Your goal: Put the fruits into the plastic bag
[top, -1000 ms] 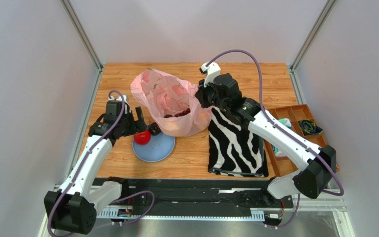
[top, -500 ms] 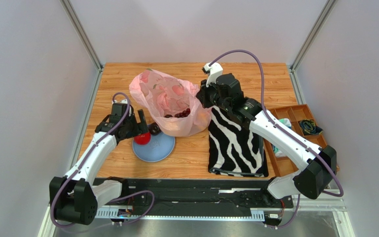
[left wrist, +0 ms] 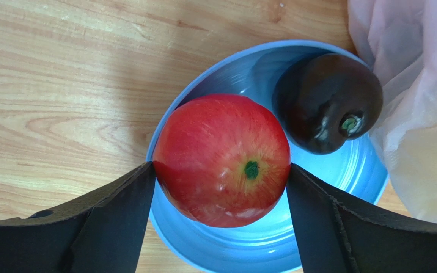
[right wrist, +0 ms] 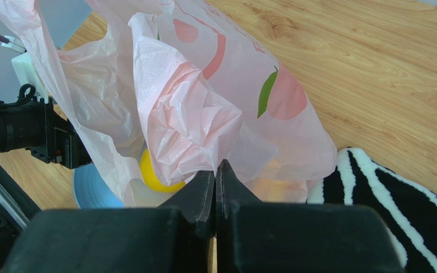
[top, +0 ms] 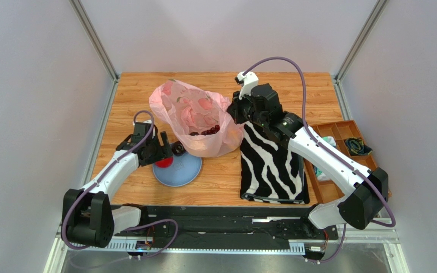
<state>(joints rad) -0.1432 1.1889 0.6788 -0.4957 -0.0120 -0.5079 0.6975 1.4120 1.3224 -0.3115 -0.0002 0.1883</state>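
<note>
A red apple (left wrist: 221, 159) sits on the blue plate (left wrist: 317, 227), and a dark plum-like fruit (left wrist: 326, 102) lies next to it by the bag. My left gripper (left wrist: 221, 170) straddles the apple; both fingers touch its sides. From above, the left gripper (top: 161, 151) is at the plate's (top: 184, 170) left rim over the apple (top: 164, 161). The pink plastic bag (top: 198, 114) stands open behind the plate with dark fruits (top: 206, 131) inside. My right gripper (right wrist: 216, 170) is shut on a fold of the bag (right wrist: 283, 114), holding it up. A yellow citrus (right wrist: 152, 173) shows inside.
A zebra-striped cloth (top: 272, 165) lies to the right of the bag, under the right arm. A wooden compartment tray (top: 346, 142) with small items stands at the right edge of the table. Grey walls enclose the table on three sides.
My left gripper has come down onto the plate, and its fingers have narrowed onto the apple. The right gripper still holds the bag, almost unmoved.
</note>
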